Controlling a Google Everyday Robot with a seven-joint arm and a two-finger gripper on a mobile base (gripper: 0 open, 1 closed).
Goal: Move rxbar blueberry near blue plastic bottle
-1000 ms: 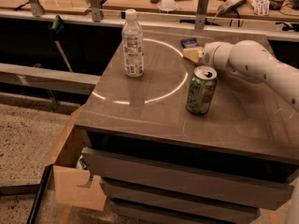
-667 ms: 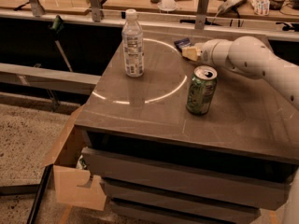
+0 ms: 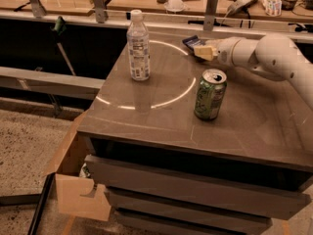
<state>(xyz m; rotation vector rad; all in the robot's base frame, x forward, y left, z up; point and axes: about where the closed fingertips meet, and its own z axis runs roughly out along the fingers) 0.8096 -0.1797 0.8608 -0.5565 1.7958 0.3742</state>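
Note:
The blue plastic bottle stands upright at the back left of the cabinet top, clear with a white cap and pale label. The rxbar blueberry is a small dark navy wrapper at the back of the top, right of the bottle. My gripper reaches in from the right on a white arm, and its pale fingers are closed around the bar's right end. The bar is well apart from the bottle.
A green soda can stands upright on the grey cabinet top, in front of the gripper. A cardboard box sits on the floor at the lower left. A workbench with clutter runs behind.
My gripper with the bar has moved up a little. The can and the bottle have not moved.

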